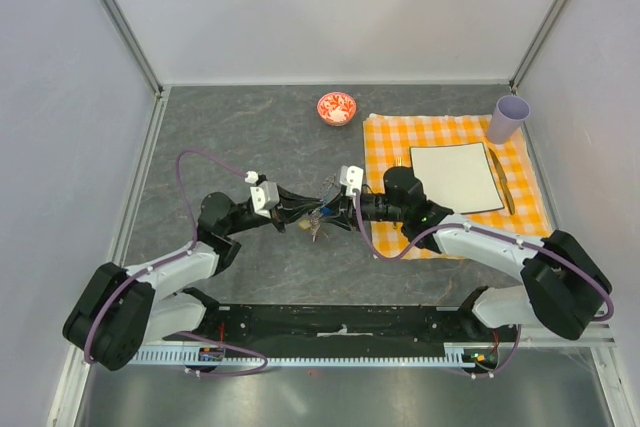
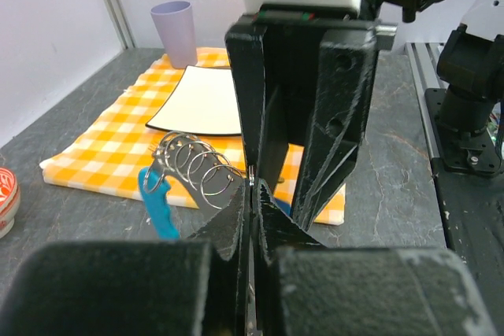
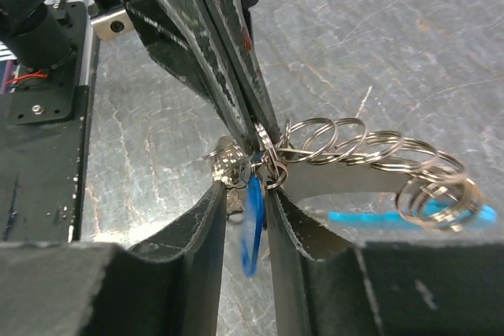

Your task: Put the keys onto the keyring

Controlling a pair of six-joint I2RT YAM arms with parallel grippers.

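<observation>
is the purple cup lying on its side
No, the purple cup stands upright by the far edge of the orange checked cloth.

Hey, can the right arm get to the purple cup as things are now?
Probably, though not freely. The cup stands upright by the far corner of the cloth, with only the flat plate and a thin stick nearby. But the right gripper is busy at the keyring with the left gripper.
</observation>
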